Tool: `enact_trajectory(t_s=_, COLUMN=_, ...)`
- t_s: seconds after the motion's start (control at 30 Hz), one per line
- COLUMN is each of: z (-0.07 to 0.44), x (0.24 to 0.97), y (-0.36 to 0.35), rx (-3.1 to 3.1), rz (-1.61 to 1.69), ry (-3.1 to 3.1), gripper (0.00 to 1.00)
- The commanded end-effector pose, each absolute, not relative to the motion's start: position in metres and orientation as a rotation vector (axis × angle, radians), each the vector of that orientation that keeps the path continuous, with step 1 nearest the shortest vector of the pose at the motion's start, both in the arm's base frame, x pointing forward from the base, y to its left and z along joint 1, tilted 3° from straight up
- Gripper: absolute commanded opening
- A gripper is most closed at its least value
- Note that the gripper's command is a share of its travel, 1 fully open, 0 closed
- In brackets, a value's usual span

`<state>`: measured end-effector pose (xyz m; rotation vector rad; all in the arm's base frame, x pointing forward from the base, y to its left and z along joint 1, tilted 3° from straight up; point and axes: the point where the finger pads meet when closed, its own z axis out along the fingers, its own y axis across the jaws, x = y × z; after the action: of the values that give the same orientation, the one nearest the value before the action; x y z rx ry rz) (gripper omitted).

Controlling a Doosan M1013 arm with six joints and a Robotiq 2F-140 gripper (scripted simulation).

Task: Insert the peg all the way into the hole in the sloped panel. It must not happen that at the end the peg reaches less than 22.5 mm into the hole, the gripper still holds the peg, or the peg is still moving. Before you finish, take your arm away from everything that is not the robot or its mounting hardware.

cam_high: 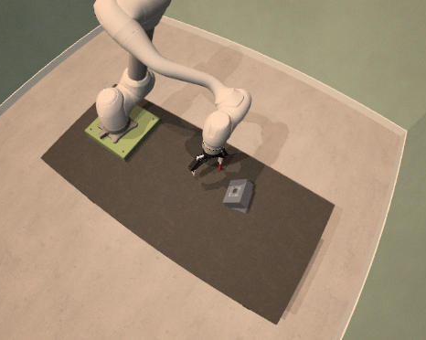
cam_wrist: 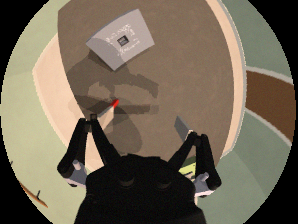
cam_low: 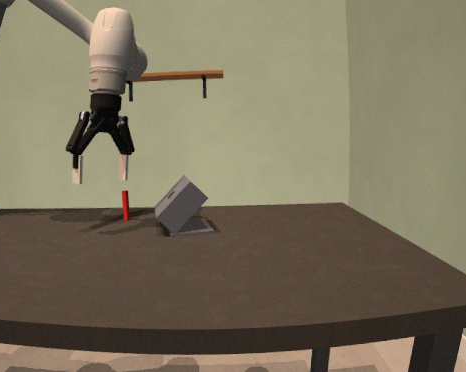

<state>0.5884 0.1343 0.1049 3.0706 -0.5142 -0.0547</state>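
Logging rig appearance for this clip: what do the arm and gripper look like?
One arm of smooth off-white rounded links with bulbous joints, on a green base plate. The gripper is black with angular linkage fingers ending in pale flat pads. No cables or markings are visible.

Open claw [cam_high: 207,168] beside red peg [cam_high: 220,166], near sloped panel [cam_high: 238,194].

Peg [cam_low: 126,205]: short red cylinder, standing upright on dark table top, free of any grip. In top view [cam_high: 220,167] lies at about 11 o'clock from panel, near but apart.

Sloped panel [cam_low: 180,203]: grey block, tilted, lower edge at table, upper edge raised, resting over flat grey base. Square dark hole [cam_high: 234,190] centred in its face; hole unfilled. In wrist view panel [cam_wrist: 124,40] sits at 12 o'clock, peg [cam_wrist: 115,104] below it.
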Motion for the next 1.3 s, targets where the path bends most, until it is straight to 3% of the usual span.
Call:
enact_trajectory(t_s=0.0, z=0.115, x=0.595, y=0.183, rx=3.107, rz=0.010, ry=-0.420, gripper=1.00)
enact_trajectory(t_s=0.23, z=0.123, x=0.605, y=0.224, rx=3.143, rz=0.085, ry=-0.354, gripper=1.00)
enact_trajectory(t_s=1.27, z=0.085, x=0.606, y=0.226, rx=3.143, rz=0.085, ry=-0.354, gripper=1.00)
